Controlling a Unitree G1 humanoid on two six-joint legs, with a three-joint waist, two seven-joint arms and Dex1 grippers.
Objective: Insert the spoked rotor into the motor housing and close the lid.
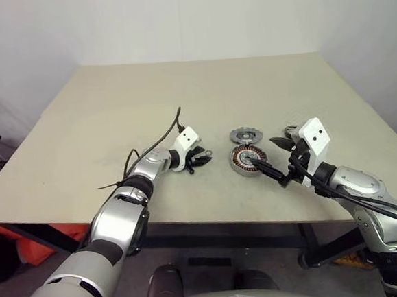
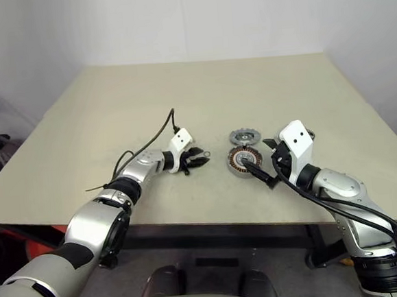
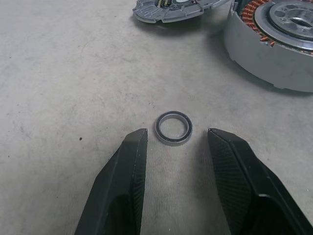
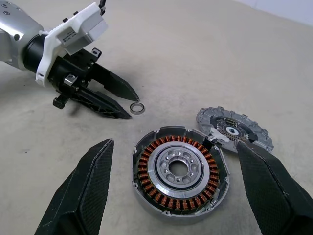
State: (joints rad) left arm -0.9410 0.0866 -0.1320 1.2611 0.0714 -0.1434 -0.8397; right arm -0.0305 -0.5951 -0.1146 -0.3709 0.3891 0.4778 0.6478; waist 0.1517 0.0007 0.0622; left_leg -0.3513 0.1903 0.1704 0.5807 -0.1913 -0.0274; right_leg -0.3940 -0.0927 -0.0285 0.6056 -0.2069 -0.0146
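Note:
The motor housing (image 4: 146,193), a round metal ring with copper coils, lies on the table right of centre. The spoked rotor lies on the table to the right, partly hidden behind my right gripper. Just behind the housing, touching its rim, the dark-grey notched lid (image 4: 234,129) lies flat. My right gripper (image 4: 175,143) hangs open above the housing, one finger to each side. My left gripper (image 3: 177,133) is open low over the table to the left of the housing. A small dark metal ring (image 3: 173,128) lies on the table right at its fingertips (image 3: 139,142), held by nothing.
The beige table (image 1: 180,95) reaches back to a white wall, with its front edge close below both arms. A black cable (image 1: 166,134) loops up from my left wrist. Something red (image 1: 34,247) sits on the floor under the table's left side.

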